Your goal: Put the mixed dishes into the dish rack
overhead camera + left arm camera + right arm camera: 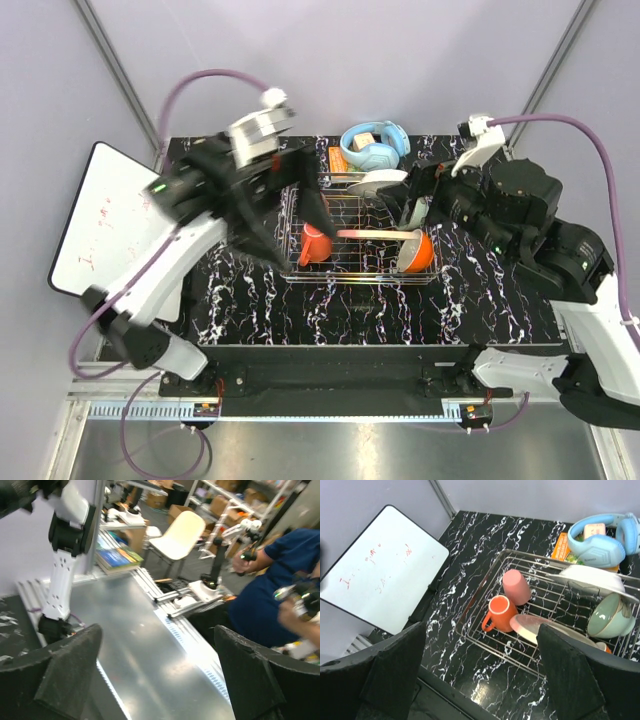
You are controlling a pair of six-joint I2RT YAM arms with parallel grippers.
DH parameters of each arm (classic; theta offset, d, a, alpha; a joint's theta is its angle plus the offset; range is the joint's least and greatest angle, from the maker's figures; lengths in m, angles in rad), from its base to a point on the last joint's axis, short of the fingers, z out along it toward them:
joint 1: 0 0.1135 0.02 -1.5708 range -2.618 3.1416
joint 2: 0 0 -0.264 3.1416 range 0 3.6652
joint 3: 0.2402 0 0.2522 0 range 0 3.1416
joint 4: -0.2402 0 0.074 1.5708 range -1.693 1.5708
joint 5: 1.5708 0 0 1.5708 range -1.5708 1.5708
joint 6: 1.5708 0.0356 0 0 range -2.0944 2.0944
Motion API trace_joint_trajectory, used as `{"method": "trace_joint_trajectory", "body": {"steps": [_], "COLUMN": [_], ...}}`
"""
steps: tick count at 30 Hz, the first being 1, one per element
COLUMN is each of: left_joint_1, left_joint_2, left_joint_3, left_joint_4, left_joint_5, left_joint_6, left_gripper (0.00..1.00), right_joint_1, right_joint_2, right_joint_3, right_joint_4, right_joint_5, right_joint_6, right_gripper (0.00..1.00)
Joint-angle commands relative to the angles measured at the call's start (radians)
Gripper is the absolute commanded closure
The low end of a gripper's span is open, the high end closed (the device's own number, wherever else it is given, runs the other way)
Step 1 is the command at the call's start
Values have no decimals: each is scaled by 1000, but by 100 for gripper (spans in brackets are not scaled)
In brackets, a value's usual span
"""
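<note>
Black marbled tabletop, under rack. Silver wire-grid rack. Inside rack:
- white plate
- pink plate
- pale green bowl
- orange-outside bowl
- orange mug
- salmon-pink cup

Left pincer by rack's left side, right pincer above rack: both spread wide, empty.

In the right wrist view I see the wire rack on the right of the frame, silver and rectangular, flat on the black marbled table. All the dishes sit inside it. A pink cup stands upside down near the middle. Just below it is an orange mug, handle toward the lower left; I cannot tell which way its mouth faces. A pink plate leans beside the mug. At the right edge a green bowl is tipped on its side, below a white plate. From above, an orange bowl stands on edge at the rack's right end.
</note>
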Motion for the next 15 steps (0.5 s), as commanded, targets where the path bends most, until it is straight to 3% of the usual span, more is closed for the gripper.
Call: {"method": "trace_joint_trajectory", "body": {"steps": [1,2,5,6,7,9,13,15], "left_joint_1": [37,45,130,194,219,273,296,313], "left_joint_2": [231,286,492,580,668,710,634,588], "left_joint_3": [-61,-24,255,643,756,935,842,739], "left_joint_4": [226,304,294,283,213,161,163,173], "left_joint_5": [114,204,211,211,209,209,206,204], "left_joint_6": [-61,-111,-105,-111,66,244,520,560], "left_gripper": [1,1,1,1,1,1,1,1], "right_joint_1": [8,6,6,6,6,6,6,6], "right_joint_2": [-103,-116,-143,-147,-153,-159,-141,-137], "right_joint_3": [-85,-98,-128,-130,-133,-139,-153,-171], "right_joint_4": [95,98,103,103,103,103,65,65], "right_joint_5": [-38,-41,-67,-72,-80,-84,-54,-52], "right_joint_6": [23,26,33,36,41,52,67,59], "right_gripper": [0,0,0,0,0,0,0,1]}}
